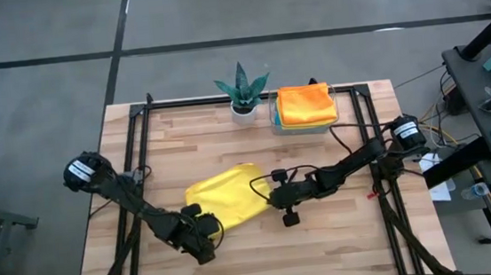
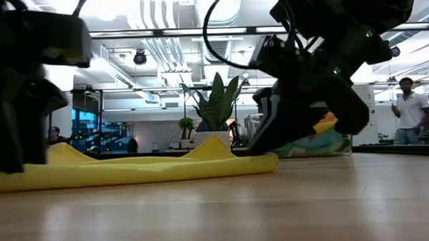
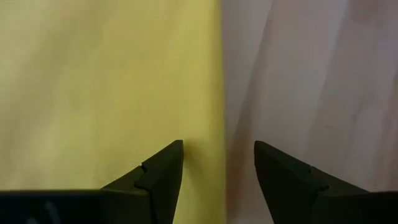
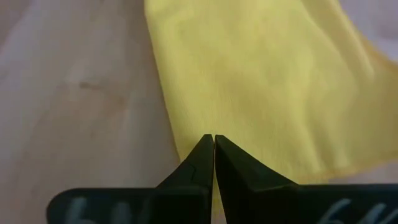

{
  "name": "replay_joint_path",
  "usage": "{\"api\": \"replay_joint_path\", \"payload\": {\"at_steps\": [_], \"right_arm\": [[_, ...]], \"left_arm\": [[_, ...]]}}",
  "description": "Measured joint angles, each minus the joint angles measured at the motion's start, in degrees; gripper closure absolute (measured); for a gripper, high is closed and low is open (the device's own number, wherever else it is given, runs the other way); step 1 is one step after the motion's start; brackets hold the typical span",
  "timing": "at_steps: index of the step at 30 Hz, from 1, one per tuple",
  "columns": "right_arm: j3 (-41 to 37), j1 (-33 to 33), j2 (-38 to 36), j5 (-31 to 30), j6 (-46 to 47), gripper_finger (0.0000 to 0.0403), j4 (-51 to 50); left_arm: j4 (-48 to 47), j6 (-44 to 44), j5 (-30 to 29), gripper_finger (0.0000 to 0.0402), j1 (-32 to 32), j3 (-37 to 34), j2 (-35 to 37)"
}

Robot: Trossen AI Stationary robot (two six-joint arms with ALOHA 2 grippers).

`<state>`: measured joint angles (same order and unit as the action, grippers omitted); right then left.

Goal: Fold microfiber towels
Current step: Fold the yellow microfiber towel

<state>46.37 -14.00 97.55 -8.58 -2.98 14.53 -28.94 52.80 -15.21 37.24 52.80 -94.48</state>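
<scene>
We note the wooden table (image 1: 227,130), with 1 yellow towel (image 1: 226,197) lying flat near its middle. At 12 o'clock sits a clear tray (image 1: 305,125) stacked with towels, the orange towel (image 1: 305,104) on top; the potted plant (image 1: 242,90) stands just beside it at 9 o'clock. Right gripper (image 4: 213,144) at the yellow towel's 3 o'clock edge, fingers clenched on the cloth. Left gripper (image 3: 217,163) at its 7 o'clock corner, fingers spread, straddling the edge.

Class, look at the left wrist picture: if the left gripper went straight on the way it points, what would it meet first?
Most likely the edge of the yellow towel: the left gripper has open jaws straddling that edge, with bare table beside it. Depth is unclear.
</scene>
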Motion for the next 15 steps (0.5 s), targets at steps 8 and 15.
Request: {"api": "replay_joint_path", "payload": {"at_steps": [8,15], "right_arm": [[0.0,-0.12,0.08,2.98,2.71,0.0394,-4.84],[0.47,-2.92,0.08,7.55,8.16,0.0394,-4.86]], "left_arm": [[0.42,9.76,3.85,0.022,2.95,-2.69,0.05],[-5.53,10.58,6.79,0.022,4.61,-2.53,0.47]]}}
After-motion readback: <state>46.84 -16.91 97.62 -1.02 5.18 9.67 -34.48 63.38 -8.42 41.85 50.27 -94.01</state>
